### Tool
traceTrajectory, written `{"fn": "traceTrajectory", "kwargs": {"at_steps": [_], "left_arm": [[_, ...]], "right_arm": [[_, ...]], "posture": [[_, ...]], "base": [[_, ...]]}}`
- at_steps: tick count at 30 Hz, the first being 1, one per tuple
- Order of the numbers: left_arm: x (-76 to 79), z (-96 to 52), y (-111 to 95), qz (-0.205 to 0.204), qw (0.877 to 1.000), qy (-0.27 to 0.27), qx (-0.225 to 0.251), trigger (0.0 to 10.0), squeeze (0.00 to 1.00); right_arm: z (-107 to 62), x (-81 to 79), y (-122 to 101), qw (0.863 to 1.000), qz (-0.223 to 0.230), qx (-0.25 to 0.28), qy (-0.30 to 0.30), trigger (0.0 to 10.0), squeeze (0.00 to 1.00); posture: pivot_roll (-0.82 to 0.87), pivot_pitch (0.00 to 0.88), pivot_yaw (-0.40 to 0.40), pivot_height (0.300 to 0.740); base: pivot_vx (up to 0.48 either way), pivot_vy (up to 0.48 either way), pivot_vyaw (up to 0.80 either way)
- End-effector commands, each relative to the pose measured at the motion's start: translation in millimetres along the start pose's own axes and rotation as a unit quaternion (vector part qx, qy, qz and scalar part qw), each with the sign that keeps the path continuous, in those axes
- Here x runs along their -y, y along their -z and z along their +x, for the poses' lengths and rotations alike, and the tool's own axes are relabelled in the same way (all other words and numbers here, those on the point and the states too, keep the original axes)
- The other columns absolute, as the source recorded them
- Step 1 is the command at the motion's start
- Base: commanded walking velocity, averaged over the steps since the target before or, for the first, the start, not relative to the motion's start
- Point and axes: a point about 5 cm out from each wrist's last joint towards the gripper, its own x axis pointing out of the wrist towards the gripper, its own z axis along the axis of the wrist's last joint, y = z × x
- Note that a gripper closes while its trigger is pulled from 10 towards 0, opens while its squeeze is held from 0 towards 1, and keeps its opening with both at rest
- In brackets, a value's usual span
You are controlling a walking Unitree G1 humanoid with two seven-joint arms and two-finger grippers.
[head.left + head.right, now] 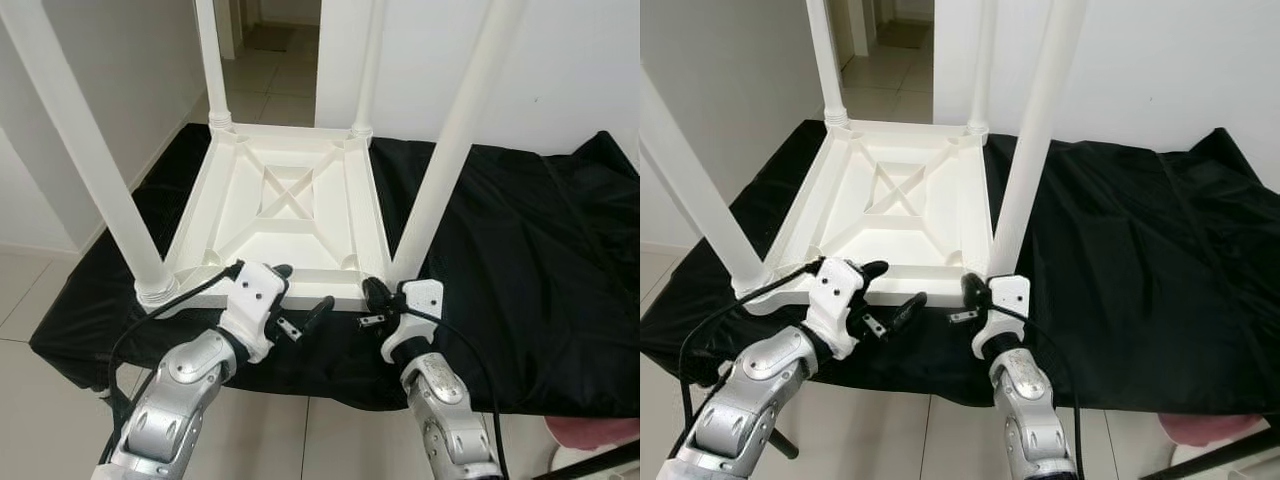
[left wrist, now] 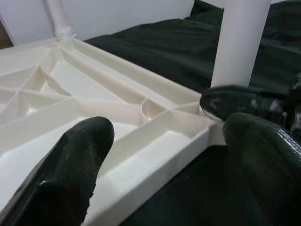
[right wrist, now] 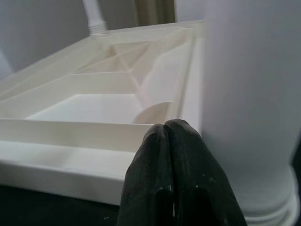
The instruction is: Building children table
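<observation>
Currently the white children table (image 1: 285,200) lies upside down on a black cloth (image 1: 520,250), all four legs seated and pointing up, so assembly appears nearly done. The left pincer (image 1: 297,300) is released, its fingers spread at the table's near rim. The right pincer (image 1: 372,297) is clenched empty, touching or almost touching the near-right leg (image 1: 445,160) base. Next likely calls for checking leg seating, then righting the table. No containers are present.
</observation>
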Motion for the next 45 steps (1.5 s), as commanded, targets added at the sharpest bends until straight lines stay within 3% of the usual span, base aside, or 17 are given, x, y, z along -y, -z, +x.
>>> {"fn": "traceTrajectory", "kwargs": {"at_steps": [1,4,8,10,12,13,18,26,34,39,45], "left_arm": [[-6.6,-0.8,0,-0.001,0.999,-0.034,-0.004,10.0,0.00],[-7.4,0.7,2,0.002,0.999,-0.034,-0.006,10.0,0.00],[-7.0,1.3,3,0.003,0.999,-0.033,-0.008,10.0,0.00],[-1.8,2.4,5,0.001,1.000,-0.023,-0.014,10.0,0.00],[0.3,2.6,6,0.001,1.000,-0.019,-0.016,10.0,0.00],[4.0,1.8,10,0.009,0.999,-0.009,-0.029,10.0,0.00],[-1.8,2.4,21,0.030,0.997,-0.037,-0.063,10.0,0.00],[-1.4,1.5,31,0.042,0.995,-0.026,-0.090,10.0,0.00],[-3.3,4.7,45,0.037,0.988,-0.062,-0.136,10.0,0.00],[-10.5,10.6,54,0.054,0.980,-0.087,-0.172,10.0,0.00],[-10.1,15.2,56,0.055,0.978,-0.086,-0.183,10.0,0.00]], "right_arm": [[0.0,5.9,3,1.000,-0.003,-0.004,0.023,10.0,0.00],[-1.8,19.4,5,0.998,-0.016,-0.005,0.064,10.0,0.00],[-2.2,24.6,6,0.997,-0.019,-0.005,0.080,10.0,0.00],[-2.6,40.8,6,0.991,-0.035,-0.003,0.128,10.0,0.00],[-3.0,46.0,6,0.989,-0.043,-0.002,0.143,10.0,0.00],[-3.1,54.7,5,0.986,-0.051,0.001,0.161,10.0,0.00],[-3.5,62.7,5,0.983,-0.054,0.002,0.176,10.0,0.00],[-0.4,57.9,5,0.985,-0.064,0.005,0.159,10.0,0.00],[-3.8,33.4,9,0.993,-0.048,0.007,0.110,10.0,0.00],[5.3,32.8,0,0.993,-0.046,0.023,0.109,10.0,0.00],[10.7,34.5,-6,0.992,-0.048,0.033,0.111,10.0,0.00]], "posture": [[0.03,0.046,0.026,0.740],[0.03,0.049,0.032,0.740],[0.03,0.050,0.035,0.740],[0.03,0.044,0.036,0.740],[0.03,0.044,0.036,0.740],[0.03,0.041,0.037,0.740],[0.03,0.033,0.032,0.740],[0.02,0.036,0.035,0.740],[0.02,0.063,0.036,0.740],[0.00,0.067,0.039,0.740],[0.00,0.061,0.042,0.740]], "base": [[0.000,0.000,0.00],[0.000,0.000,0.00],[0.000,0.000,0.00],[0.000,0.000,0.00],[0.000,0.000,0.00],[0.000,0.000,0.00],[0.000,0.000,0.00],[0.000,0.000,0.00],[0.000,0.000,0.00],[0.000,0.000,0.00],[0.000,0.000,0.00]]}}
